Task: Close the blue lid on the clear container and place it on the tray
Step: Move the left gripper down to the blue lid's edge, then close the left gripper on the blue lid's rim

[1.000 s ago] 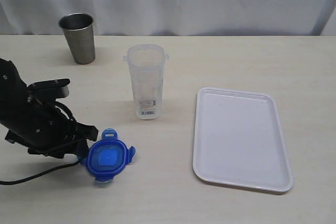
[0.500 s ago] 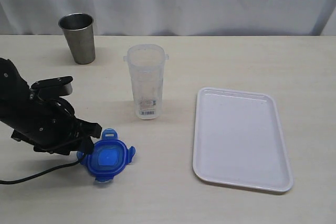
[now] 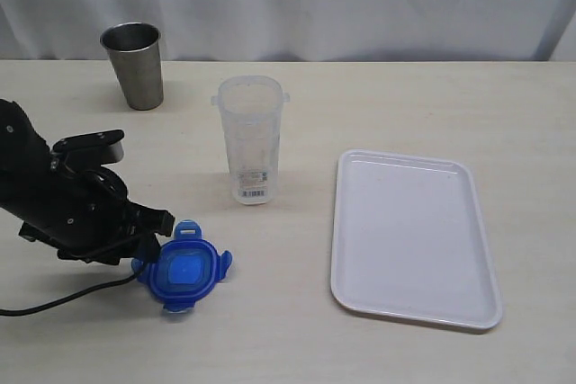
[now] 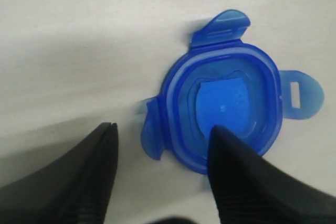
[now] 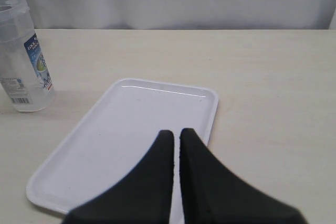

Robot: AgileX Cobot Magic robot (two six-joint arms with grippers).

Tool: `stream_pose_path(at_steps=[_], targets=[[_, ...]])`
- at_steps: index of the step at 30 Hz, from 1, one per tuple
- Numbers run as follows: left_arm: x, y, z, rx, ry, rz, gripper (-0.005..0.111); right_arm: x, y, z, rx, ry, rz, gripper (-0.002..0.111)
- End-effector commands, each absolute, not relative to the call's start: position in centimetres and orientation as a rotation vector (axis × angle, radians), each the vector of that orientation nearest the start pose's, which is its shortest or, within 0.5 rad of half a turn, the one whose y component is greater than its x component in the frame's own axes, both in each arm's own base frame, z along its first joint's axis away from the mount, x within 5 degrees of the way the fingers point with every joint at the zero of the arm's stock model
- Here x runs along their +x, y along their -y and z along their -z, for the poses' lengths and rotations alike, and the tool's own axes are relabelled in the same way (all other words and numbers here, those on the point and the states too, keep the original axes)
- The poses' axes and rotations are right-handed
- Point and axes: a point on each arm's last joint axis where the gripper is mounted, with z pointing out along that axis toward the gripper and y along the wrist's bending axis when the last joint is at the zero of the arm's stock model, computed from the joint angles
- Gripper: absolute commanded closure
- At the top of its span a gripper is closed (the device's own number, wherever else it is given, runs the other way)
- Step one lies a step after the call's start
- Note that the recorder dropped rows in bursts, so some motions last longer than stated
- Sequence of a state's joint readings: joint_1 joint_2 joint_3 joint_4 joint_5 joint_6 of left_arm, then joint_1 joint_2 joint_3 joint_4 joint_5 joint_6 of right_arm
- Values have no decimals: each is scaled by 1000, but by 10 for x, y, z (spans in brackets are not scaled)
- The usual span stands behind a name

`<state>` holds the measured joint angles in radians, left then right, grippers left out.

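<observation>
Exterior view: lid [image 3: 183,269] off container [image 3: 251,137]

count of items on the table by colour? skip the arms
Blue: 1, lid
Clear: 1, container
White: 1, tray
Silver metal: 1, cup
Total: 4
</observation>
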<state>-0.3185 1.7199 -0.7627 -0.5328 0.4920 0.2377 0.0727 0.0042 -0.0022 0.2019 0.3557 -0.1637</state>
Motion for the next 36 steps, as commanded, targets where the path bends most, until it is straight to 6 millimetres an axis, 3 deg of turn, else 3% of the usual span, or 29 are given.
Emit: stream_pose_path(at_steps=[1, 14, 36], targets=[[257, 109, -130, 164, -2913, 438, 52, 53, -10, -182, -97, -1834, -118, 104], [255, 109, -127, 88, -2901, 458, 52, 53, -10, -182, -97, -1834, -118, 104], [255, 105, -124, 132, -2857, 414, 52, 53, -10, -182, -97, -1834, -118, 104]])
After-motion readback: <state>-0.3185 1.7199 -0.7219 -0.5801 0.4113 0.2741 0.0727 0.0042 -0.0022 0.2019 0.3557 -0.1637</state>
